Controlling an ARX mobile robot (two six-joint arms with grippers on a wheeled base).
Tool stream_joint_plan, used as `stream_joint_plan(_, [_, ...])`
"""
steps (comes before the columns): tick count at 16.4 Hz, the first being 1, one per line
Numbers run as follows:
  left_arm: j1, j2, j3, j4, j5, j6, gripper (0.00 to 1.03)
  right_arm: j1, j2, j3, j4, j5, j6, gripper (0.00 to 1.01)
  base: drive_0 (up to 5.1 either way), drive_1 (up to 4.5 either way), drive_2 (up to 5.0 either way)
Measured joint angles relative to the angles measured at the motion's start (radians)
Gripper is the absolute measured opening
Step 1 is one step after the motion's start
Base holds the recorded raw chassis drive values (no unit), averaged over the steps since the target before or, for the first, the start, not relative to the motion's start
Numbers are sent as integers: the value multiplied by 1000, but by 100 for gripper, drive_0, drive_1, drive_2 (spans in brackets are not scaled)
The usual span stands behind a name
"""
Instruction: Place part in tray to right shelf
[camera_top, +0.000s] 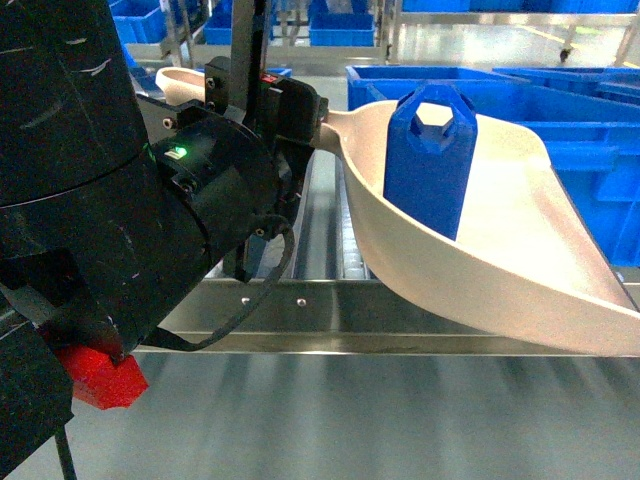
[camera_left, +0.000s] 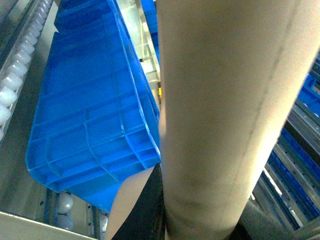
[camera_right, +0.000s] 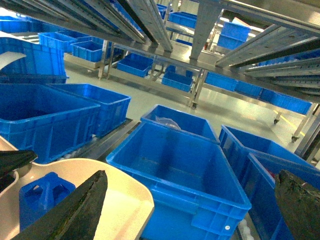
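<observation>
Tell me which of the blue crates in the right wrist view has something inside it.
The blue crate just behind the large front crate: a crumpled clear bag lies at its left side. The front crate shows a bare floor.

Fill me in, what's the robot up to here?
The left gripper holds the tray by its handle, out over the shelf's front rail and roller lanes. The blue part stands upright inside the tray, in front of the blue bins. The right gripper is open, holding nothing, pointing level at the bins from in front of them.
</observation>
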Motion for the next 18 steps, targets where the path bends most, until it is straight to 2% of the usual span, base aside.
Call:
stream_joint_plan(12, [0,0,0,0,0,0,18,0,0,0,0,0,0,98,0,0,0])
stream_joint_plan(13, [-6,-6,0,-27,-32,-8,18,0,0,0,0,0,0,98,0,0,0])
stream_joint_plan(14, [-22,-19,-15,-7,-129,-22,18,0,0,0,0,0,0,98,0,0,0])
stream_joint_plan(18, [-58,-98,-113,3,-164,-79,18,0,0,0,1,0,0,98,0,0,0])
